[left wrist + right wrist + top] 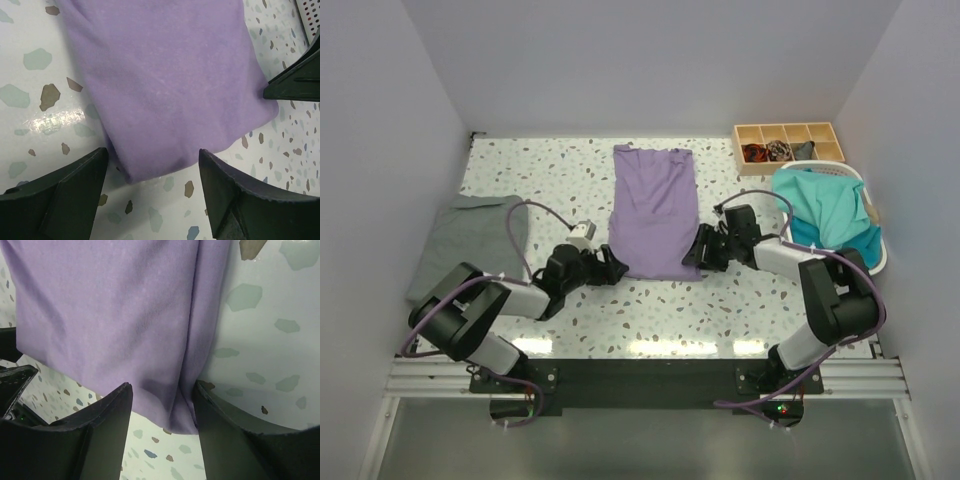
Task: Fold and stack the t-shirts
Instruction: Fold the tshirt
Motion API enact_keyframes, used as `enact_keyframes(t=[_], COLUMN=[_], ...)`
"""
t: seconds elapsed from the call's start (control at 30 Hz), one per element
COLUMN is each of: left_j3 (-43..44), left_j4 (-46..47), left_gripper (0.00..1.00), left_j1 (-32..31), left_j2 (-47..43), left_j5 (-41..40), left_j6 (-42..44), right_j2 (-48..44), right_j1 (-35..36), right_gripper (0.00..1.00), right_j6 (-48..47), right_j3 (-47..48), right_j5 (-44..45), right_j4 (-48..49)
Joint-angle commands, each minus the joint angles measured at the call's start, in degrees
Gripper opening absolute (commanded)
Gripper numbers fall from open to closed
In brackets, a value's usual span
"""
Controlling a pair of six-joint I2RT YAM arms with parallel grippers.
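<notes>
The lavender t-shirt (653,210) lies flat as a long folded strip in the middle of the top view, on the speckled table (550,170). The left gripper (610,268) sits at the shirt's lower left corner and the right gripper (698,250) at its lower right corner.

In the left wrist view the jaws stand wide apart, low over the table. The shirt's near corner lies between the fingers (65,200), not pinched. In the right wrist view the jaws are also apart, and the shirt's folded side edge runs down between them, with nothing clamped.

The grey t-shirt (470,240) lies at the left edge of the top view, well apart from both grippers. Teal t-shirts (830,215) fill the white basket (817,167) at the right, just below the wooden tray (788,126).
</notes>
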Motion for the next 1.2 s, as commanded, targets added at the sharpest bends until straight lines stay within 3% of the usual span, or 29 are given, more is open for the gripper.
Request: enact_keyframes(t=[0.0, 0.23, 0.33, 0.37, 0.6, 1.0, 1.03, 1.13, 1.17], left_j3=[-0.8, -0.1, 0.1, 0.3, 0.6, -2.0, -2.7, -4.3, -4.6], left_j4=[-6.6, -4.6, -5.2, -5.7, -12.7, -28.9, -30.0, -31.0, -31.5], left_gripper=[0.77, 0.61, 0.48, 0.39, 0.00, 0.00, 0.07, 0.52, 0.56], left_j1=[-1.0, -1.7, -1.9, -2.0, -3.6, -12.9, -14.6, -17.6, -18.0], left_j2=[4.3, 7.8, 8.0, 8.0, 4.8, -8.7, -9.5, -12.5, -13.7], left_j5=[1.2, 1.7, 1.8, 1.9, 1.8, -2.3, -2.7, -4.6, -5.7], left_j6=[-1.0, -1.0, -0.7, -0.5, 0.1, -5.6, -7.0, -9.4, -9.8], right_j2=[1.4, 3.1, 3.2, 3.2, -0.6, -19.4, -20.7, -26.7, -28.2], right_j1=[0.5, 0.4, 0.5, 0.5, 0.5, 0.5, 0.4, 0.4, 0.5], right_gripper=[0.51, 0.19, 0.07, 0.02, 0.00, 0.00, 0.10, 0.48, 0.52], right_j6=[0.0, 0.0, 0.2, 0.2, -1.4, -3.0, -2.8, -2.3, -1.2], right_j3=[-3.3, -3.8, -4.2, -4.1, -4.2, -12.2, -13.0, -16.1, -17.2], right_j5=[2.8, 1.1, -0.9, -1.1, 0.0, 3.2, 3.4, 5.2, 5.0], right_j4=[-7.0, -4.7, -2.4, -2.4, -5.7, -18.5, -19.0, -21.0, -20.8])
